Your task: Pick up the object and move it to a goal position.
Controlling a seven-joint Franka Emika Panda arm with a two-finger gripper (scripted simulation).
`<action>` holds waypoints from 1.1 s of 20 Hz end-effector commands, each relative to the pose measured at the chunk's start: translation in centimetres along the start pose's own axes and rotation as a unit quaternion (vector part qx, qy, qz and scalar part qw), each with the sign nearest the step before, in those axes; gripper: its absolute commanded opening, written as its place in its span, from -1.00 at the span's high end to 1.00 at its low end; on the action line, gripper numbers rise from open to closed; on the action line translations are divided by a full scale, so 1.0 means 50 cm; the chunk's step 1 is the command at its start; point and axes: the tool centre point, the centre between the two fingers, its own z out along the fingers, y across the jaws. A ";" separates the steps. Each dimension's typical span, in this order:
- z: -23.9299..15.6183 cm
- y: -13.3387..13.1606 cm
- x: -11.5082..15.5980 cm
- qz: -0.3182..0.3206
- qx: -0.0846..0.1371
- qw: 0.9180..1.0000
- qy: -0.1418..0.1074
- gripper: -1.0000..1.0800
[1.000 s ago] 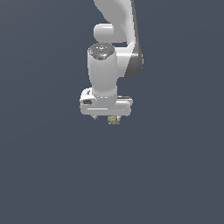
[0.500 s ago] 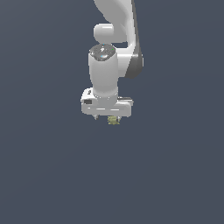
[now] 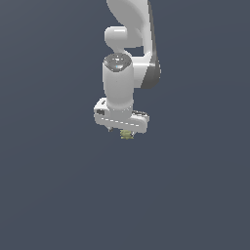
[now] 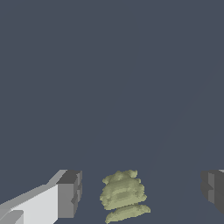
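The object is a small olive yellow-green lumpy item with ridged, layered sides. In the wrist view it lies between my two fingers, with a gap on each side, nearer to one finger than to the other. My gripper is open and touches nothing. In the exterior view the object peeks out just below the white hand, and my gripper is mostly hidden behind the hand's body.
The white arm comes down from the top of the exterior view. A plain dark grey-blue surface fills everything around. No other objects or edges show.
The hand has sunk slightly toward the object over the last second. The object has stayed where it was.
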 end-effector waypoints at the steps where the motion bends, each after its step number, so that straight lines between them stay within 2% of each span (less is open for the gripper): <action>1: 0.009 -0.002 -0.009 0.031 0.000 1.000 -0.001 -0.92; 6: 0.027 -0.006 -0.028 0.095 -0.001 0.995 -0.004 -0.92; 11: 0.044 -0.008 -0.048 0.160 -0.002 0.987 -0.006 -0.92; 16: 0.061 -0.010 -0.067 0.224 -0.004 0.975 -0.008 -0.92; 22: 0.080 -0.011 -0.091 0.300 -0.006 0.954 -0.010 -0.92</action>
